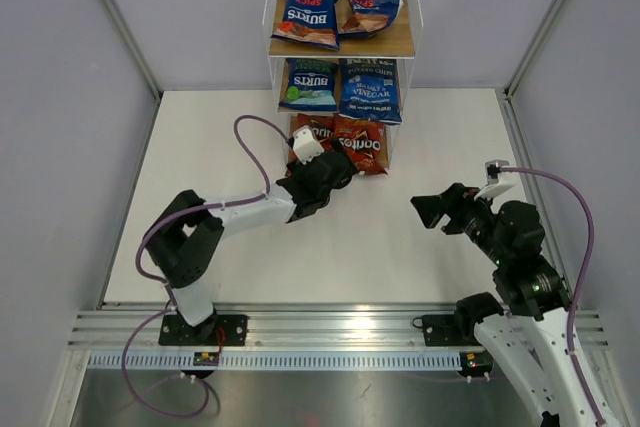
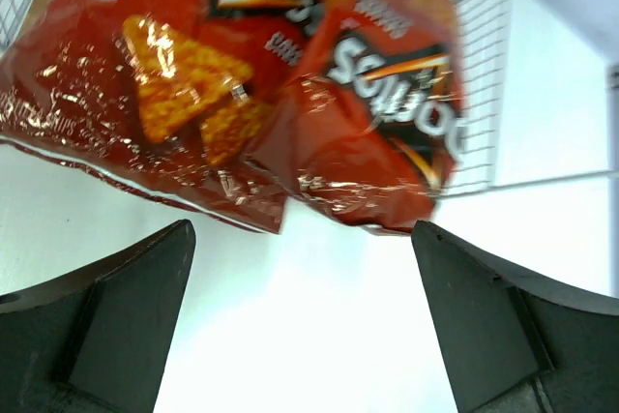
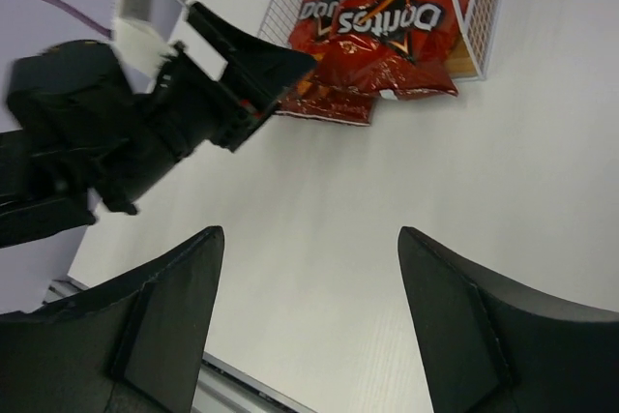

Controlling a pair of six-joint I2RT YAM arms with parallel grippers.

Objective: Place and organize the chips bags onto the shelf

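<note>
2 Doritos bags [image 1: 345, 145] at shelf [image 1: 395, 44] bottom; left end effector [image 2: 300, 239] open just before them, right end effector [image 3: 311, 239] open.

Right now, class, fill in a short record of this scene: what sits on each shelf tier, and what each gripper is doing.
Shelf: three-tier wooden-board shelf, white frame
Top tier: two dark blue glossy Burts bags
Middle tier: dark blue Burts bag; larger blue Sea Salt & Vinegar bag
Bottom tier: two red-orange Doritos bags, overlapping, poking out front
Left gripper: open, empty, facing the Doritos bags
Right gripper: open, empty, above the white table
</note>
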